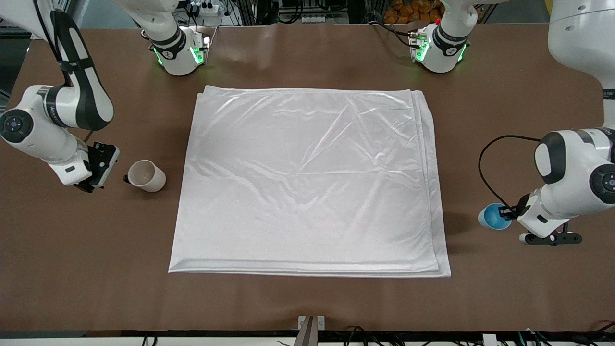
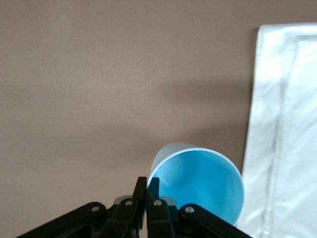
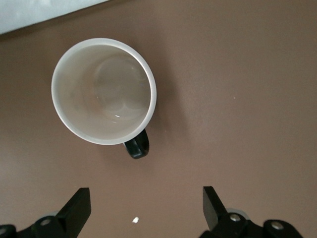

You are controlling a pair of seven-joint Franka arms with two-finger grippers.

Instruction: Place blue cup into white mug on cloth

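Currently I see the left gripper (image 2: 147,184) pinching the blue cup's (image 2: 200,186) rim beside the cloth (image 1: 307,182), and the right gripper (image 3: 146,208) spread over the mug (image 3: 104,91) on the desk (image 1: 307,53).

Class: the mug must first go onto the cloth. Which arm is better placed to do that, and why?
The right arm: its open right gripper hovers beside the white mug; the left gripper is pinching the blue cup.

The cloth (image 1: 307,182) lies bare mid-worktop, with only the white mug (image 1: 146,176) and blue cup (image 1: 494,216) standing off its ends.
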